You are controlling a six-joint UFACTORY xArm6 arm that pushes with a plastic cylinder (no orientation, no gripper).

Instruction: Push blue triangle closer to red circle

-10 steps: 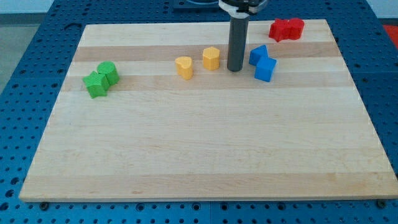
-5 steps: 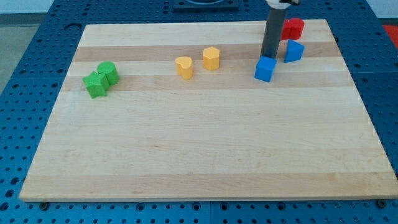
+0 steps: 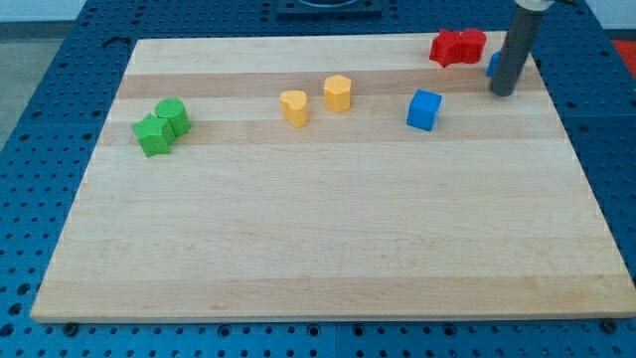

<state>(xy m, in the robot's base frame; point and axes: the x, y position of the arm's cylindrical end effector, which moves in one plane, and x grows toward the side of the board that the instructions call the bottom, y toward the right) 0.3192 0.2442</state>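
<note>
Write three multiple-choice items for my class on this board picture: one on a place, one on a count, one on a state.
1. Where are the red blocks?
A. the view's top right
B. the view's bottom left
C. the centre

2. How many yellow blocks?
A. one
B. two
C. four

3. The blue triangle is:
A. in full view
B. stacked on a green block
C. mostly hidden behind the rod

Key: 1 A, they sit by the far right corner. 2 B, a pair left of the blue cube. 3 C, only a sliver shows beside the rod, above my tip.
</note>
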